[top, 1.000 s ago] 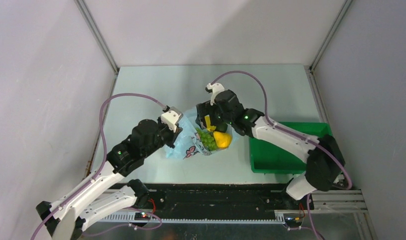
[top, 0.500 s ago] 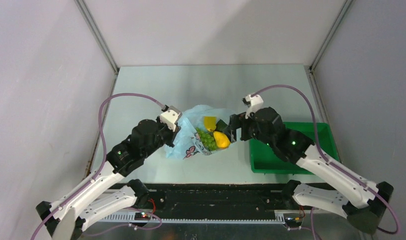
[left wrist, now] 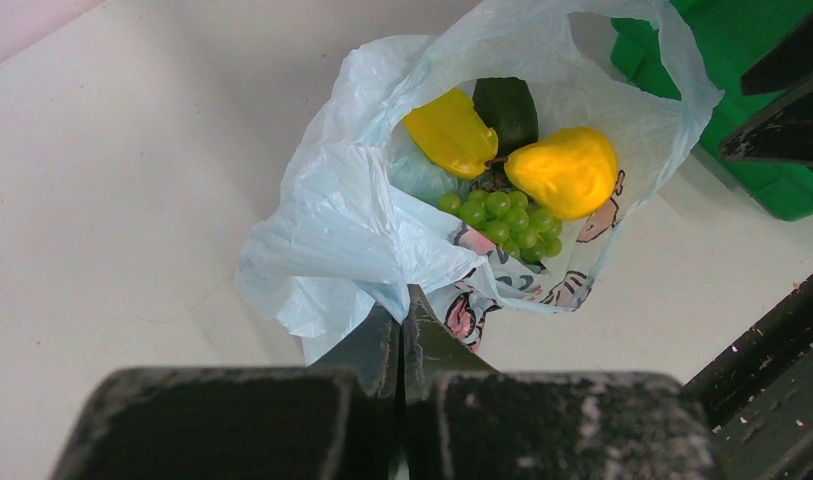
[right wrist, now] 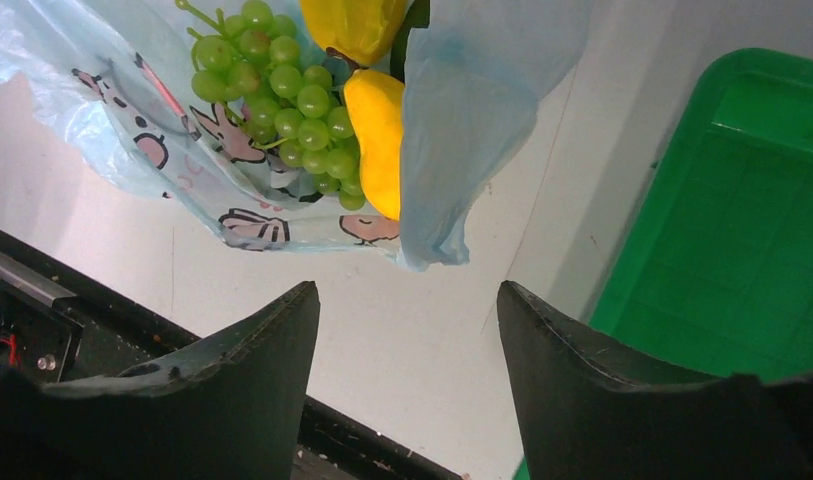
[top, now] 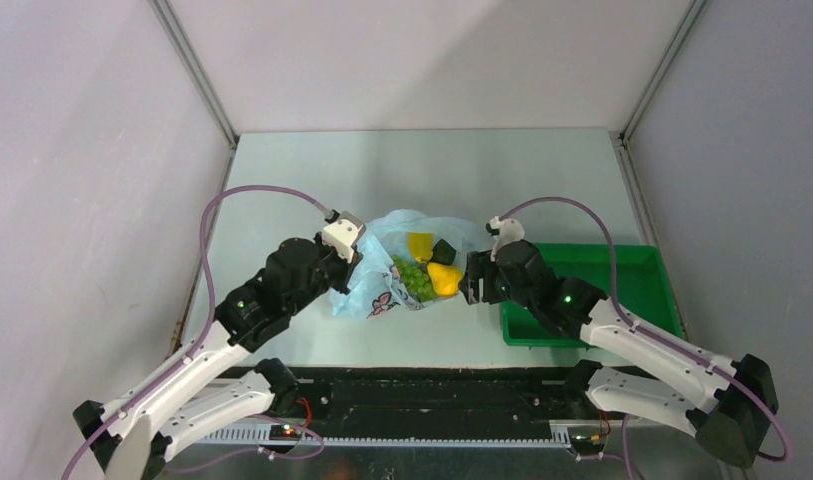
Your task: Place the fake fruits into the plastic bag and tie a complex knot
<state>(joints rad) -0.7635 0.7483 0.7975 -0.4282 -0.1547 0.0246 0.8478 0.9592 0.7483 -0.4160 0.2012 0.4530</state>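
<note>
The light-blue plastic bag lies open on the table. Inside it are green grapes and a yellow pear-like fruit. My left gripper is shut on the bag's left rim, pinched at its tip. The left wrist view shows the grapes and pear through the mouth. My right gripper is open and empty just right of the bag. In its view the bag's edge, grapes and pear lie just ahead of the fingertips.
A second yellow fruit and a dark green one also lie in the bag. A rigid green tray stands right of the bag, under my right arm. It also shows in the right wrist view.
My right arm has pulled back from above the bag toward the near right, and its open gripper now sits beside the bag's right edge. The left gripper has kept its hold.
</note>
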